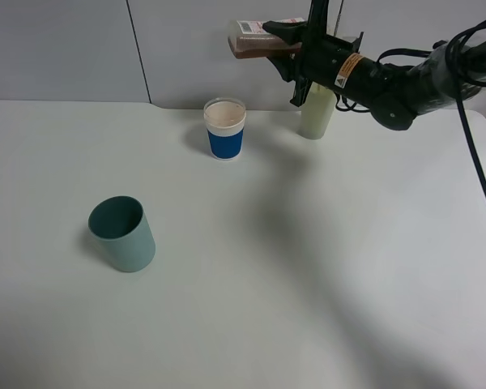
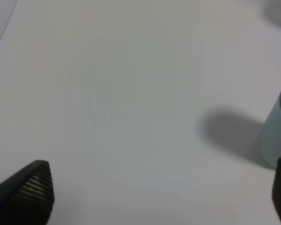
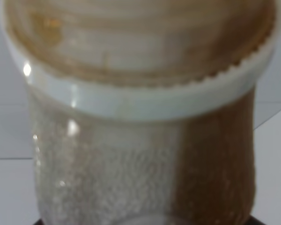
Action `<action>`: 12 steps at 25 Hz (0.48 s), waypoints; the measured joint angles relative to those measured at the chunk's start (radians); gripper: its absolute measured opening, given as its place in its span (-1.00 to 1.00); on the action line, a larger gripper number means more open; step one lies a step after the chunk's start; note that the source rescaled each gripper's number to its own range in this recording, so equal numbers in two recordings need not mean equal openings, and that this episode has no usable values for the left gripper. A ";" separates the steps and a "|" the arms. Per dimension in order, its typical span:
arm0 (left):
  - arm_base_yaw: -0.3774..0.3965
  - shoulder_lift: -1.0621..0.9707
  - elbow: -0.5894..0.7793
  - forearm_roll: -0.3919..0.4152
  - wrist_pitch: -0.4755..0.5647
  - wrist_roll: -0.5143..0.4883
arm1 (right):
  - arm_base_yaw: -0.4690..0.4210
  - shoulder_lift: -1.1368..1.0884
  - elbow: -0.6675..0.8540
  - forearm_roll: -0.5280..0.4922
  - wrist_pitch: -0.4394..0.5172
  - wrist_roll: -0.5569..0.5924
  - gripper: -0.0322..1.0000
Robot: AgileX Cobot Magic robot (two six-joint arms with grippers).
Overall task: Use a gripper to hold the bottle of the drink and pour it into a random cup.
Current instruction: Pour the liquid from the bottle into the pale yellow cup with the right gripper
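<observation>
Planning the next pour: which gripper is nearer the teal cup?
Left. The left gripper hovers beside the teal cup; the right gripper holds the bottle of the drink far off, above the table at its back edge.

White table (image 1: pixel 348 308) with teal cup (image 1: pixel 123 235), blue-and-white cup (image 1: pixel 225 130), pale cream cup (image 1: pixel 315 121) farther back.

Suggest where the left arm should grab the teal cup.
Probably the side wall of the cup, about mid-height, coming in level from the side: it stands mouth up, round, with no handle, and bare table lies around it. The left gripper is open close by.
</observation>
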 joint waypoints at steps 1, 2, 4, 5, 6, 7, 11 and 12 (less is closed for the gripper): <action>0.000 0.000 0.000 0.000 0.000 0.000 | 0.003 0.000 0.000 0.003 0.000 0.004 -0.93; 0.000 0.000 0.000 0.000 0.000 0.000 | 0.005 0.000 0.000 0.008 0.000 0.007 -0.93; 0.000 0.000 0.000 0.000 0.000 0.000 | 0.006 0.000 0.000 0.017 0.000 0.008 -0.93; 0.000 0.000 0.000 0.000 0.000 0.000 | 0.006 0.000 0.000 0.020 0.000 0.008 -0.93; 0.000 0.000 0.000 0.000 0.000 0.000 | 0.006 0.000 0.000 0.020 0.000 0.008 -0.93; 0.000 0.000 0.000 0.000 0.000 0.000 | 0.006 0.000 0.000 0.020 0.000 0.008 -0.93; 0.000 0.000 0.000 0.000 0.000 0.000 | 0.006 0.000 0.000 0.023 0.000 0.008 -0.93; 0.000 0.000 0.000 0.000 0.000 0.000 | 0.006 0.000 0.000 0.029 0.000 0.008 -0.93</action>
